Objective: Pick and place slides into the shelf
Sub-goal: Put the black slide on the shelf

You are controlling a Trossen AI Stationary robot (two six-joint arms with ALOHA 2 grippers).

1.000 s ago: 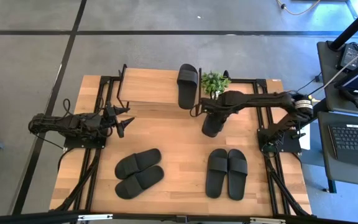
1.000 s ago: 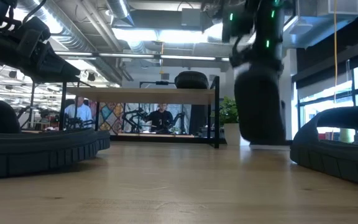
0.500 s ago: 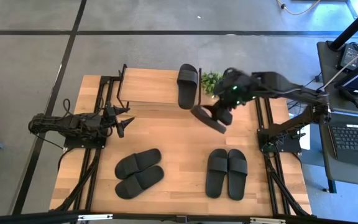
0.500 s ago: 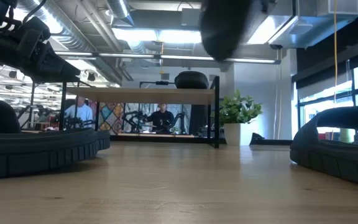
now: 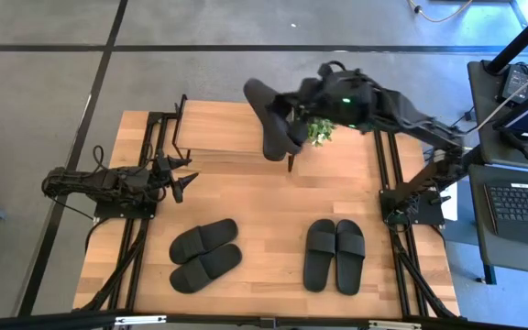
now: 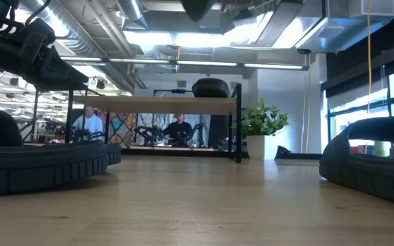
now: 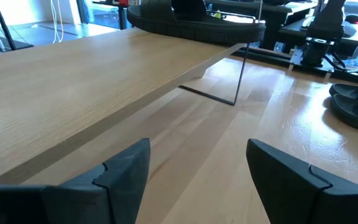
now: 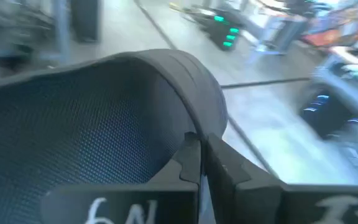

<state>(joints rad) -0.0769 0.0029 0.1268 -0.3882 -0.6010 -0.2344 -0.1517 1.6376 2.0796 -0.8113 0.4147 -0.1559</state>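
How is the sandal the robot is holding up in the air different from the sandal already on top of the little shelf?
The held slide hangs tilted in the air, pinched by the shut right gripper; the slide on the shelf lies flat on the shelf's wood top. Nothing grips the shelf one. The held one is partly above it in the high view. Both are black rubber slides with a wide strap.

The shelf (image 5: 223, 128) top lies bare across its left and middle; one slide (image 5: 276, 137) rests at its right end, with a potted plant (image 5: 318, 124) just beside. Open tabletop (image 5: 246, 192) separates the shelf from two slide pairs (image 5: 205, 254) (image 5: 334, 254) nearer the front. The left gripper (image 5: 180, 179) waits at the table's left edge.
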